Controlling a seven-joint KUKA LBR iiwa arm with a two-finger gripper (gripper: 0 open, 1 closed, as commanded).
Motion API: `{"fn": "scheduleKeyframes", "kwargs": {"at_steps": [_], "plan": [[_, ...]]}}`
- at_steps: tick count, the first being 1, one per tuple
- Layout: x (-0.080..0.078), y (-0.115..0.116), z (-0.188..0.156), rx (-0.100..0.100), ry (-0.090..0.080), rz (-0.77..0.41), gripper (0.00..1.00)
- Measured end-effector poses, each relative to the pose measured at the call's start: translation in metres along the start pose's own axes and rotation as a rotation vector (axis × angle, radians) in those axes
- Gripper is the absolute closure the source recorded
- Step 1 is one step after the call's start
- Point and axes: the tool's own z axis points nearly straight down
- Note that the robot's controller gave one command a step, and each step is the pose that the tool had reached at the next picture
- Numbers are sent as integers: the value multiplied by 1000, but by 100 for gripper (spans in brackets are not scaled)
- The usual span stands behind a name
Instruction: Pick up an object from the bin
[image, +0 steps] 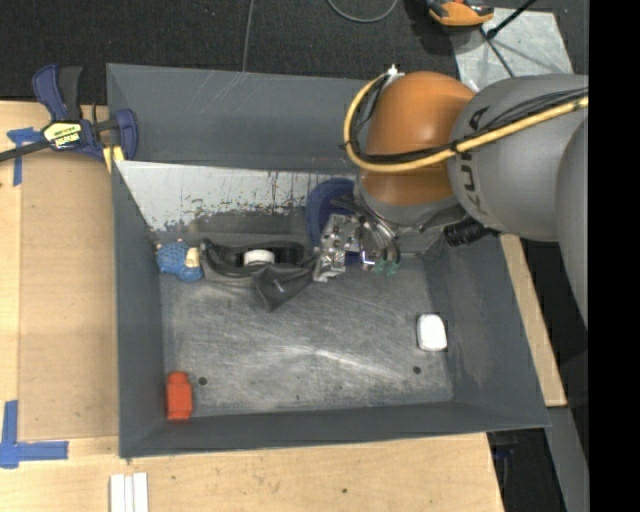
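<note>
My gripper (347, 252) hangs low near the bin's back wall, right of centre, under the arm's orange cover. It is just over the right end of a black, strap-like thing (262, 280) with a white round part (258, 257), which lies along the back of the floor. A dark blue curved thing (322, 204) leans against the back wall right behind the gripper, partly hidden by it. Whether anything is between the fingers is hidden.
A small light-blue thing (180, 261) lies at the back left. A white lump (432, 332) sits on the right side of the floor. An orange-red block (178, 396) rests in the front left corner. The arm fills the bin's back right.
</note>
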Motion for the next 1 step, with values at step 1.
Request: {"fn": "scheduleKeyframes", "kwargs": {"at_steps": [1], "plan": [[-2,0,-9,0,0,-2,100]]}}
